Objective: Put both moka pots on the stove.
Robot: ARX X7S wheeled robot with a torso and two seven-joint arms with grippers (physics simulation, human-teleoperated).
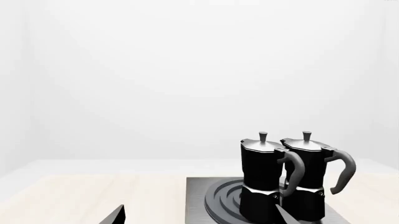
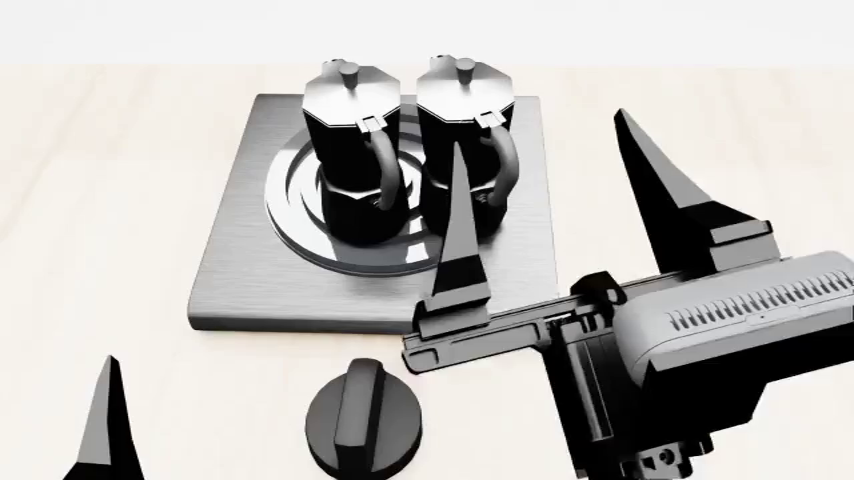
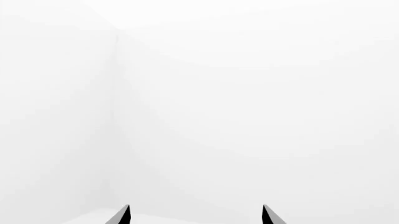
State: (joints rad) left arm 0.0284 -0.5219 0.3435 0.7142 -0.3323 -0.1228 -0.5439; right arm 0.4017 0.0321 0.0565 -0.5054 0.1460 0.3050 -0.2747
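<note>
- The two moka pots, the left-hand one [image 2: 350,150] and the right-hand one [image 2: 465,135], both stand upright on the stove [image 2: 240,270], side by side and so close that they look as if they touch. Judged from this, the placing is done and only a clean retreat is left.
- The main risk is the right gripper [image 2: 554,170]: its jaws stand wide apart and hold nothing, but one long pointed finger [image 2: 458,230] crosses in front of the right-hand pot in the head view. How far above or in front of the pot it sits cannot be told. A sideways or forward sweep could clip the curved handle and tip the pot, and the neighbour would likely go with it.
- The pots look tall and narrow for their base, so they would topple more readily than slide. They stand partly on the raised rings [image 2: 300,215], not a flat face, which may make their footing less sure.
- The left gripper [image 2: 100,430] shows only one dark fingertip in the head view; in its own wrist view two tips [image 1: 115,215] sit well apart with nothing between them, so its jaws are open and empty, near the stove's front corner.
- A squat black knob [image 2: 364,415] sits on the counter [image 2: 107,200] just in front of the stove, in the path of a low withdrawal.
- Materials: the pots are faceted glossy black with silver lids and small knobs on top; the stove is a brushed-grey slab with dark concentric rings; the counter is pale wood grain.
</note>
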